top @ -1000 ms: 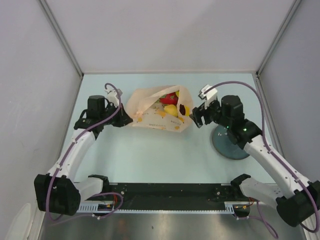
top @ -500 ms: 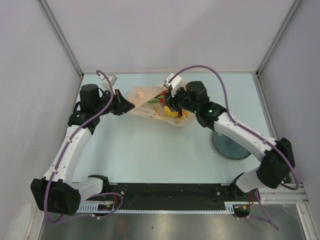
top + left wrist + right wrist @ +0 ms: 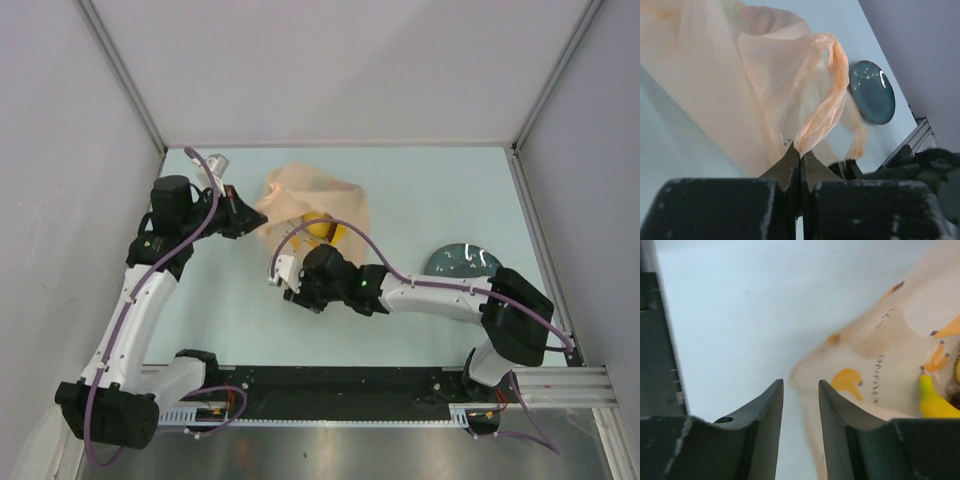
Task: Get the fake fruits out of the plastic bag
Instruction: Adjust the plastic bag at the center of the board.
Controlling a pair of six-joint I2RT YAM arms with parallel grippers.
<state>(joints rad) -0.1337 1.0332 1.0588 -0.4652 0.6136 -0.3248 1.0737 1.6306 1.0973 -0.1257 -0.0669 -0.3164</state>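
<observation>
The plastic bag (image 3: 318, 203) is peach-orange and translucent, bunched up at the back middle of the table. My left gripper (image 3: 246, 214) is shut on its twisted handle (image 3: 826, 107) and holds it up at the bag's left side. A yellow fake fruit (image 3: 320, 231) shows through the bag's front, and in the right wrist view it is the yellow fake fruit (image 3: 936, 403) inside the bag (image 3: 900, 355). My right gripper (image 3: 291, 288) hangs low just in front of the bag's near corner. Its jaws stand apart with only table between the fingertips (image 3: 801, 382).
A dark blue-grey plate (image 3: 463, 262) lies at the right, partly behind my right forearm, and shows as the plate (image 3: 872, 91) past the bag. The black base rail (image 3: 660, 355) runs along the near edge. Grey walls enclose the table.
My right arm swung out of the bag's mouth to the table in front of the bag, and its jaws narrowed. The left gripper kept its hold and the bag bunched higher.
</observation>
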